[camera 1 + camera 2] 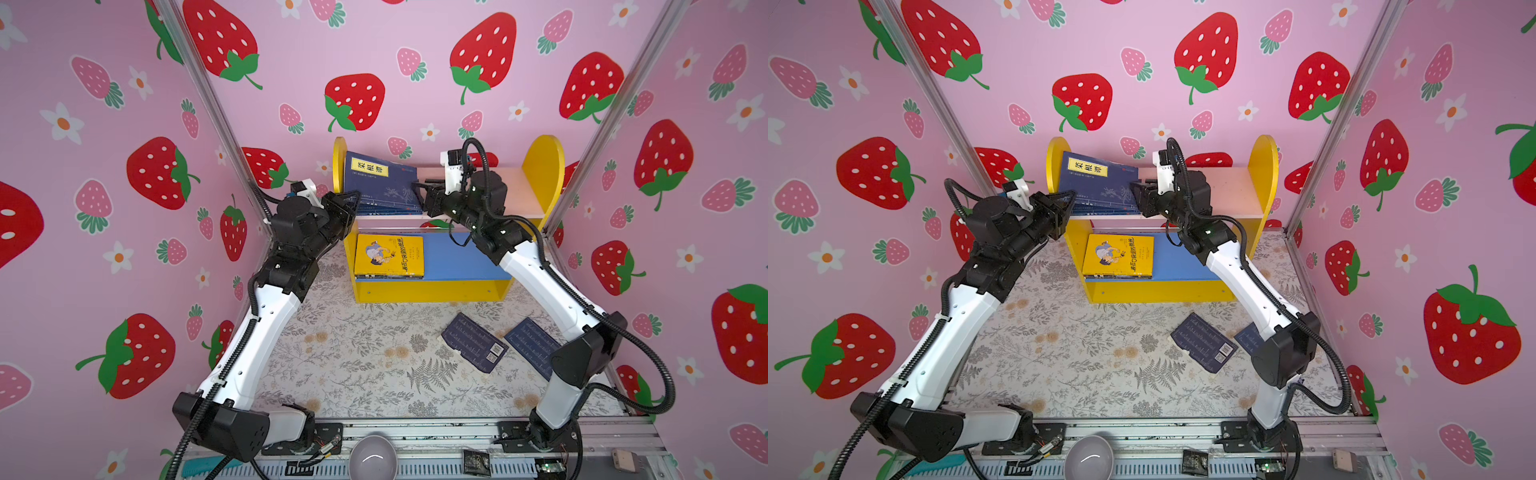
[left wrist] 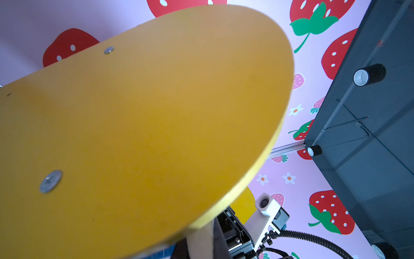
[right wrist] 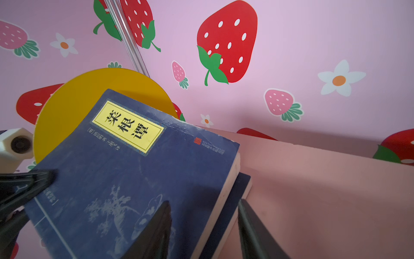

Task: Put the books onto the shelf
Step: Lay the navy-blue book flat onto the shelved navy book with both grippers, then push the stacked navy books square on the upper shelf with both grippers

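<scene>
1. Location. In both top views the shelf stands at upper centre. The navy book sits tilted at the left end of the pale pink upper board. Its upper part leans against the shelf's left yellow side, and its lower edge rests on flat navy books. A yellow cartoon-cover book lies on a small stack on the blue lower board. Two navy paperbacks lie on the desk at lower right, not yet shelved.

2. End effectors. The left end effector is closed, and I read it as pinching the navy book's lower left corner. The right end effector stands partly apart at the book's right edge. In the right wrist view one finger lies over the cover and the other beyond the page edge, and I see no clamp.

3. Handling. I judge the book light, thin and flexible, with a worn matte cover that should not slip readily. Held by one corner it is likely to bow or swing. I would take hold across the full thickness at the page edge or near the spine, and support the opposite edge.
</scene>
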